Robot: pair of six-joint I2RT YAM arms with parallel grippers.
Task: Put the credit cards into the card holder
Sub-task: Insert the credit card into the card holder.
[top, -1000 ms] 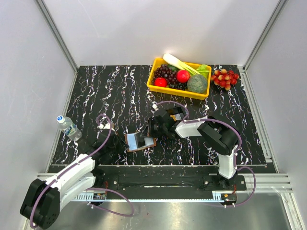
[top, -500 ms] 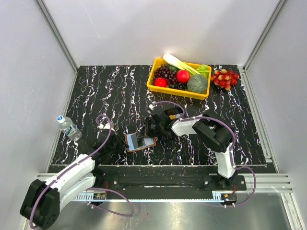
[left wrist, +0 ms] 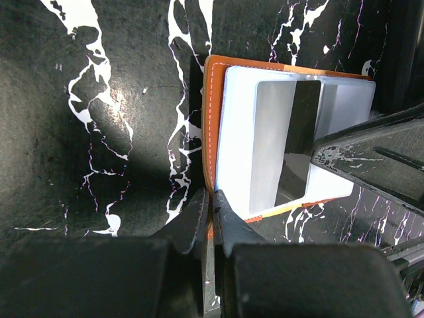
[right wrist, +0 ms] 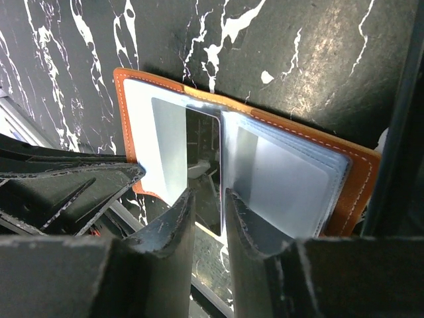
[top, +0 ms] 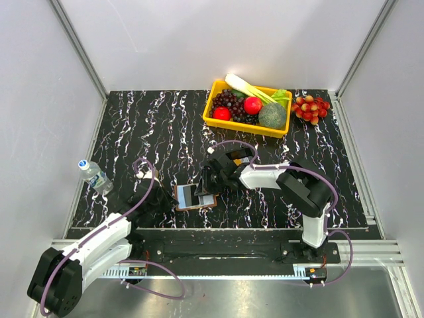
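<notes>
Steadiness matters, I'd say: left gripper (left wrist: 211, 201) pinched tight on the left edge of the card holder (left wrist: 213, 119), right gripper (right wrist: 207, 200) slightly open over a credit card (right wrist: 202, 152) that wants sliding in square, not skewed.

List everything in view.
black marbled stone-look mat: one, black-white, tabletop.
yellow plastic tray: one, yellow, back of mat.
dark grape bunch, green broccoli head, pale leek-like stalk: one each, in tray.
round red fruits: two, red, in tray.
red grape-like bunch: one, red, right of tray.
clear plastic bottle: one, clear, left edge.
brown leather-like card holder: one, open, near centre.
dark glossy card: one, at holder's fold.
left pincer: black, clamping holder's edge.
right pincer: black, straddling card.
</notes>
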